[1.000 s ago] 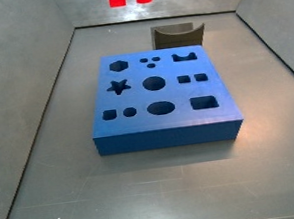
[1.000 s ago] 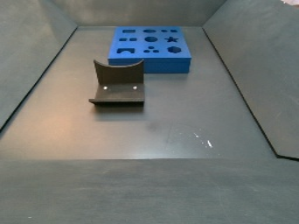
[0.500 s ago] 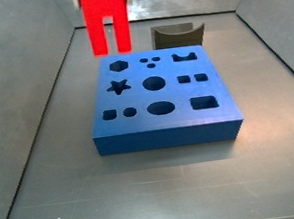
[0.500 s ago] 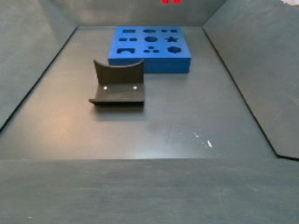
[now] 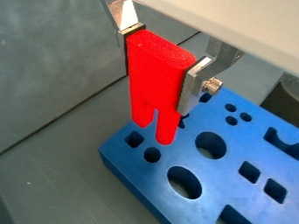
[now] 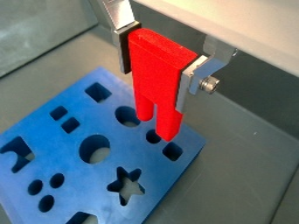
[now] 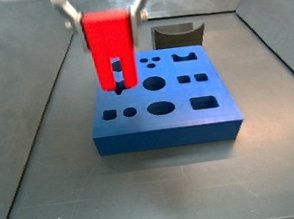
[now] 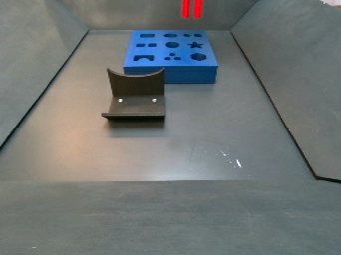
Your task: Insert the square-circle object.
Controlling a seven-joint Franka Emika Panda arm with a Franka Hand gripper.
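While both wrist views show the red piece (image 5: 155, 86) close up, with its two prongs hanging over the blue block (image 5: 233, 179), a side view shows only the prong tips (image 8: 192, 9) at the upper edge of the picture, above the far end of the block (image 8: 173, 55). In the wrist views the prong ends are just above holes near one edge of the block (image 6: 93, 166); whether they touch it, I cannot tell. In a side view the piece (image 7: 110, 43) hangs upright over the block (image 7: 163, 105), near the star hole.

The fixture (image 8: 134, 97) stands on the grey floor (image 8: 173, 159), close to the block. In another side view only its curved top (image 7: 176, 33) shows behind the block. Grey walls surround the floor. Nothing lies between the piece and the block.

The gripper (image 5: 165, 46) pinches the blocky upper part of the piece, one silver finger (image 6: 194, 77) pressed on each side. In a side view the gripper (image 7: 101, 8) is cut off by the picture's top.
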